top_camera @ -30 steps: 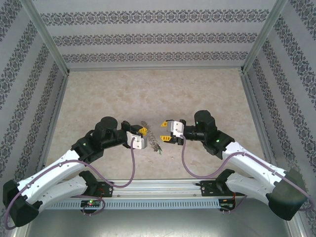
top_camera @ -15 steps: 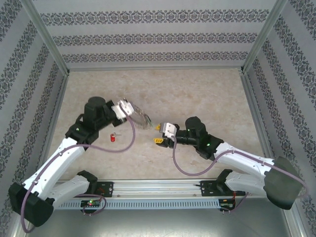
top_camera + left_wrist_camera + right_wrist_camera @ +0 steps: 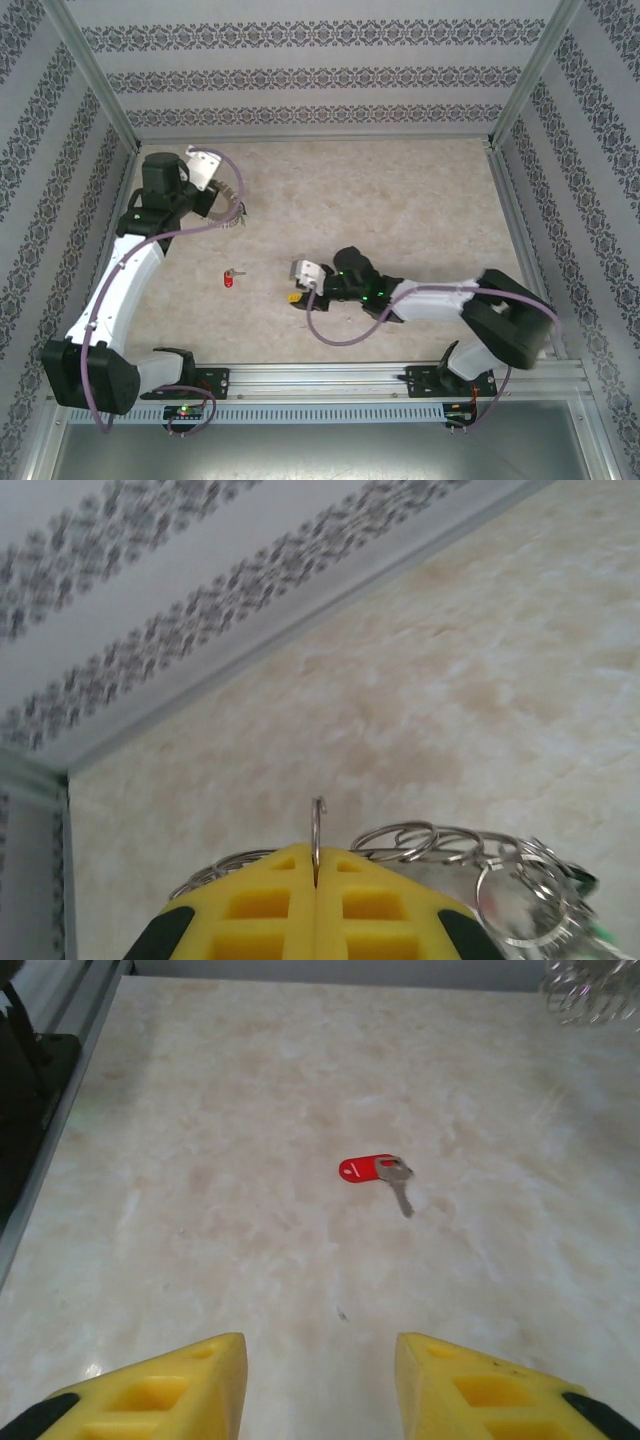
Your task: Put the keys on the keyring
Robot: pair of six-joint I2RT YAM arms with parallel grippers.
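Red key [image 3: 375, 1172] flat on surface [image 3: 200, 1110], 12 o'clock of right gripper [image 3: 320, 1360], jaws apart. Looks light, slippery; pinch head. Left gripper [image 3: 316, 880] clamps keyring [image 3: 318, 825].

Left pincer [image 3: 316, 872] pressed shut, held aloft; right pincer [image 3: 320, 1352] parted, low.

The beige marbled desk [image 3: 420, 190] lies bare over its middle, far and right parts, open to passage. Between the right claw [image 3: 320, 1350], its yellow fingers standing apart, and the small red-headed key with a thin silver blade [image 3: 375, 1172], nothing lies on the surface. The right arm [image 3: 440, 297] stretches low across the near desk. The left arm [image 3: 130, 270] rises along the left side. The left claw [image 3: 316, 870], pinched on the silvery-grey metal keyring [image 3: 580, 982], is well apart from the key. Patterned walls [image 3: 300, 75] close the left, far and right sides.
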